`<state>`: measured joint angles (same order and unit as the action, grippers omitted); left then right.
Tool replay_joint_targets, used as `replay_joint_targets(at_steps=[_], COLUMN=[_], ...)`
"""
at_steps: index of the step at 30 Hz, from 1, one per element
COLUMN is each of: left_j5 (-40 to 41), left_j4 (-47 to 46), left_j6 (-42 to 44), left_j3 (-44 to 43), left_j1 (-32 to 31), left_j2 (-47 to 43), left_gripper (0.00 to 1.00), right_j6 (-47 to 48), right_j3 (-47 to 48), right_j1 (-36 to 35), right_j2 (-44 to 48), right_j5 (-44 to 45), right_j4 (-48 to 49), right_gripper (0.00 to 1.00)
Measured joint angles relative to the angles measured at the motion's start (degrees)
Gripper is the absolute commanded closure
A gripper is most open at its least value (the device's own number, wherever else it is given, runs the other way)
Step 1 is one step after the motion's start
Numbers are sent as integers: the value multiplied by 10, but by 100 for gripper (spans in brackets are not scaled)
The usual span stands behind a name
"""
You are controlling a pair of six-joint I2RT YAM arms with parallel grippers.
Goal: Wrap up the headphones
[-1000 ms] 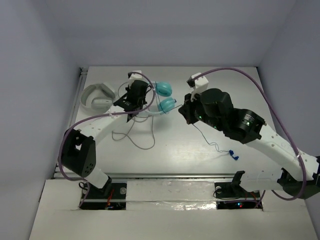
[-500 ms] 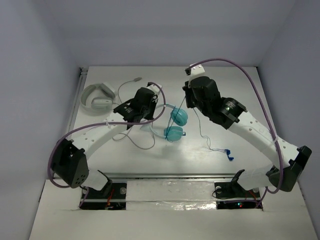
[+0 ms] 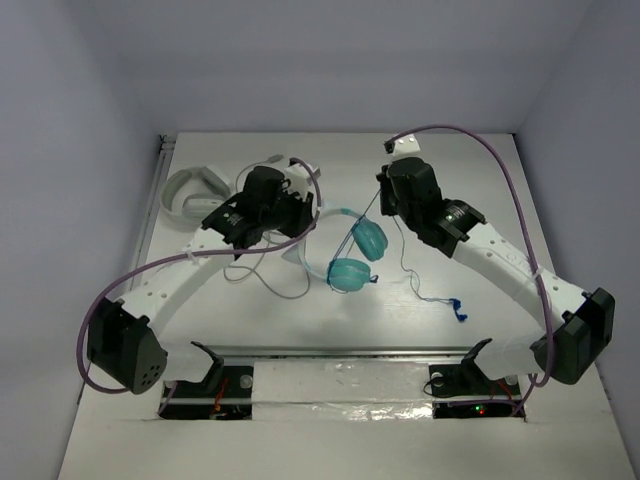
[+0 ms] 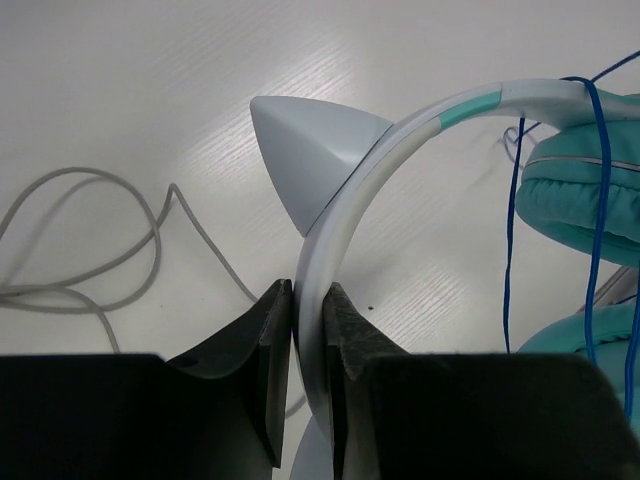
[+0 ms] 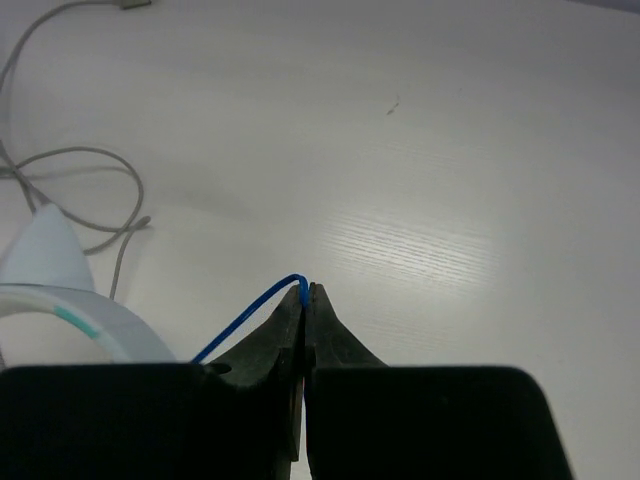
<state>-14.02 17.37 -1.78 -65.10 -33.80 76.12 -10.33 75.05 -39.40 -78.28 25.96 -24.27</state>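
The headphones sit near the middle of the table, between the two arms. Only the top view takes in both teal ear cups, the loose blue cable trailing to its plug, and the white headphones at the far left. The left wrist view shows the left gripper clamped on the white headband, beside a pointed pale ear, with blue strands crossing a teal cushion. The right wrist view shows the right gripper pinched shut on the blue cable. The band arcs rightward from the left gripper, cups at its right end. A grey cable loops below.
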Motion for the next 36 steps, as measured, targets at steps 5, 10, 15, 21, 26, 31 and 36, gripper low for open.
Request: replay_joint_targets(at_steps=[5,10,15,21,26,31,36], left_j5=[-74,-137,-187,-212,-211,-208,-188], left_j4=[-22,-43,-60,-90,-99,-109,-100], left_j6=[-12,-33,-62,-117,-153,-181,-198], left_j3=[-1,-3,-22,-60,-125,-169,-209], left_j1=[54,78,95,109,110,111,120], left_j2=[-31,-50,-52,-54,-54,-54,-41], left_gripper=[100,100,100,100,100,100,100], right_j6=[-34,-75,-109,-143,-159,-167,-181], right_j3=[-64,-130,-191,-282,-323,-351,-382], right_j1=[20,35,40,46,48,48,49], right_j2=[40,82,95,92,47,4,3], right_j5=[-31,-92,-173,-262,-294,-303,-322], right_j4=[42,108,199,317,401,441,464], right_gripper=[100,100,89,73,62,61,58])
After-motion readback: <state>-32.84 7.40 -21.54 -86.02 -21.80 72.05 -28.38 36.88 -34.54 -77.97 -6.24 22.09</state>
